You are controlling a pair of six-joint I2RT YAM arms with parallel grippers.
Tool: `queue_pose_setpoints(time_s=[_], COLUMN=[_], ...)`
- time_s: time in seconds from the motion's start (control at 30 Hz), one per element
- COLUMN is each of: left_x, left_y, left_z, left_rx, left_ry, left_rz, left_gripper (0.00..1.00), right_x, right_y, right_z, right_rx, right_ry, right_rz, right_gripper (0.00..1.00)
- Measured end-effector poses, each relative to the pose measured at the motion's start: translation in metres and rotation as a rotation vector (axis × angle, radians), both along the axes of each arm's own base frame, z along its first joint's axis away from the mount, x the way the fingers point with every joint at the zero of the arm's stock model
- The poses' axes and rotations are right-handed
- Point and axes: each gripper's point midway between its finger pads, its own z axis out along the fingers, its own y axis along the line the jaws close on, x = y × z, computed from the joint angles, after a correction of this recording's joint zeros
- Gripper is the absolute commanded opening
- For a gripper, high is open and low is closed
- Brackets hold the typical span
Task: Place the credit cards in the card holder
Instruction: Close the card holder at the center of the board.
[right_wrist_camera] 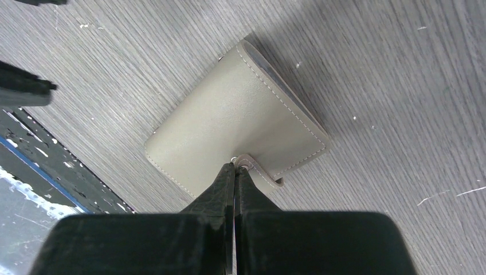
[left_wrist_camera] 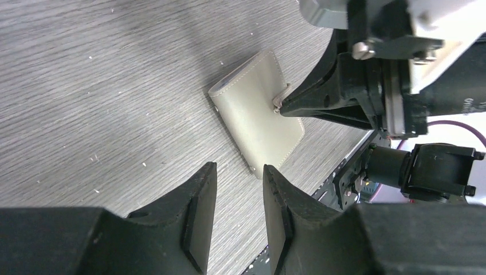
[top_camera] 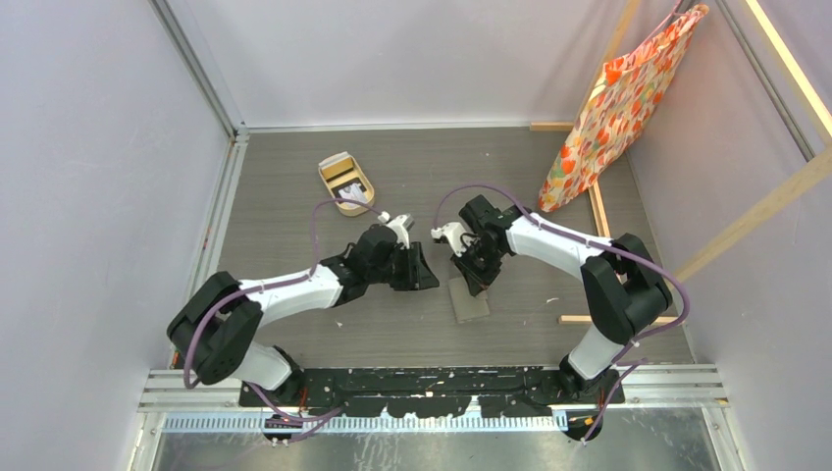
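**unsnap the holder, keep it flat**

nearest me, low centre of the top view, the card holder [top_camera: 470, 300] lies closed and flat on the grey table [top_camera: 442, 157], cover up and no sleeves showing. in the right wrist view it fills the middle of the frame, with the snap tab [right_wrist_camera: 255, 168] on its lower edge.

right gripper [right_wrist_camera: 234, 170]: fingers pressed together, tips right at the tab. i can't tell if a sliver of tab is caught between them or if they only touch it.

left gripper [left_wrist_camera: 239, 189]: fingers partly spread with nothing between them, hovering just beside the holder's corner at the bottom of the left wrist view.

i judge the step in hand is popping the snap and folding the cover back. to do it well:
- make sure the tab is actually pinched before pulling
- peel it up and away from the cover, slowly
- bring the left fingers down on the free edge to pin the bottom half, or the whole holder will likely lift or slide

further off, upper left of centre, is the tan tray [top_camera: 326, 182] with something pale in it, too small to call. i can't pick out the credit cards for sure. farthest, upper right, hangs a patterned bag [top_camera: 613, 108].
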Motion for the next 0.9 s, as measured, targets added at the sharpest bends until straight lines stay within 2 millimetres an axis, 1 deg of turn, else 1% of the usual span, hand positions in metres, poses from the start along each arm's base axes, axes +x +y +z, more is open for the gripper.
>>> queue_pose_setpoints(time_s=[0.17, 0.3, 0.37, 0.5, 0.6, 0.73, 0.9], left_x=[-0.003, -0.005, -0.008, -0.014, -0.023, -0.029, -0.03], left_y=[0.006, 0.008, 0.006, -0.004, -0.014, -0.023, -0.031], left_z=[0.008, 0.003, -0.002, -0.016, -0.03, -0.046, -0.054], left_rx=[-0.013, -0.012, -0.013, -0.017, -0.008, 0.013, 0.021], left_ry=[-0.025, -0.012, 0.009, 0.049, 0.088, 0.132, 0.161], left_rz=[0.013, 0.017, 0.022, 0.009, -0.011, -0.021, -0.019], left_gripper=[0.37, 0.36, 0.35, 0.33, 0.32, 0.31, 0.31], right_x=[-0.001, -0.001, -0.001, -0.003, -0.003, -0.003, -0.004], right_y=[0.001, 0.001, 0.002, 0.005, 0.006, 0.006, 0.007], right_z=[0.0, 0.0, 0.0, 0.001, 0.001, 0.001, 0.001], right_rx=[-0.008, -0.008, -0.003, 0.005, 0.009, 0.009, 0.012], right_ry=[-0.008, -0.005, -0.002, 0.004, 0.005, 0.006, 0.01], right_rz=[0.004, -0.003, -0.008, -0.009, -0.009, -0.01, -0.012], right_gripper=[0.01, 0.01, 0.01, 0.01, 0.01, 0.01, 0.01])
